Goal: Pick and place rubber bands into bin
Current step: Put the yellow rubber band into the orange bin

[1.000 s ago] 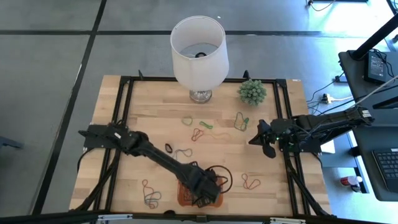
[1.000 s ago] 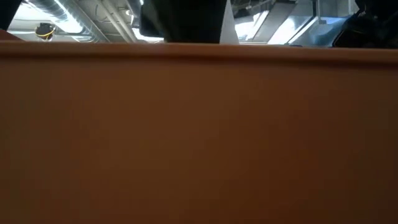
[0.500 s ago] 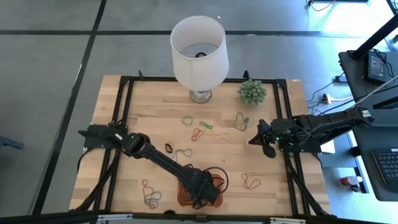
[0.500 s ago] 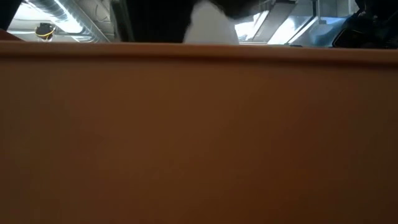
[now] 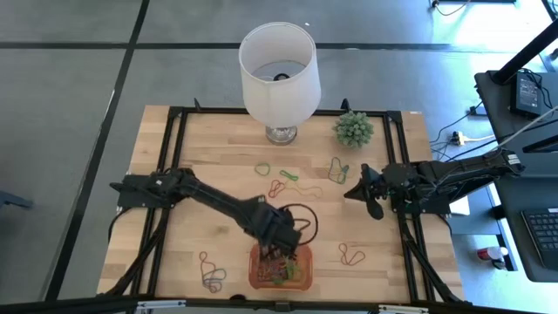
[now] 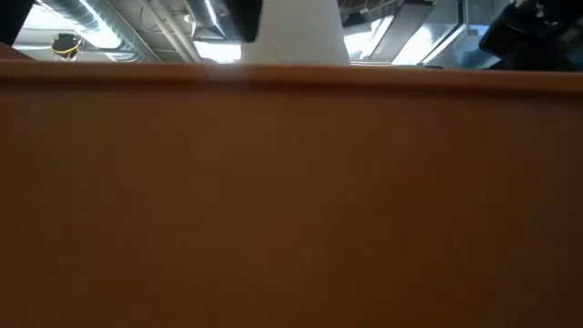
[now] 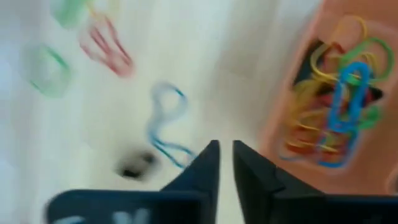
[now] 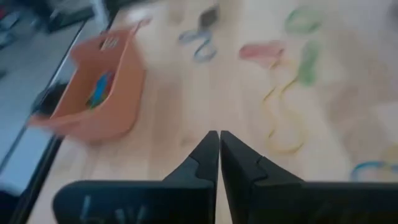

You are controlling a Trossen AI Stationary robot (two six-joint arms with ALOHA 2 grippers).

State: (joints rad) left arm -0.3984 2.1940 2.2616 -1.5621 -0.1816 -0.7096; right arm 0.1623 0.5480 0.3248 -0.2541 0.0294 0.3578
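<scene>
The orange bin (image 5: 279, 269) stands at the table's near edge with several coloured rubber bands in it; it also shows in the left wrist view (image 7: 339, 93) and the right wrist view (image 8: 99, 87). My left gripper (image 5: 286, 232) hovers just beyond the bin's far side, its fingers (image 7: 225, 152) a narrow gap apart and empty. A blue band (image 7: 165, 121) and a black band (image 7: 134, 163) lie on the wood ahead of it. My right gripper (image 5: 362, 194) is shut and empty (image 8: 219, 135) over the table's right side.
Loose bands lie at mid-table (image 5: 277, 186), at the far right (image 5: 338, 170), the near right (image 5: 351, 255) and the near left (image 5: 209, 272). A white lamp (image 5: 279, 74) and a small green plant (image 5: 353, 128) stand at the far edge. The bin's wall (image 6: 291, 200) fills the low view.
My left gripper has drawn back from above the bin toward the table's far edge, and the bands in the bin now show. My right gripper has barely moved.
</scene>
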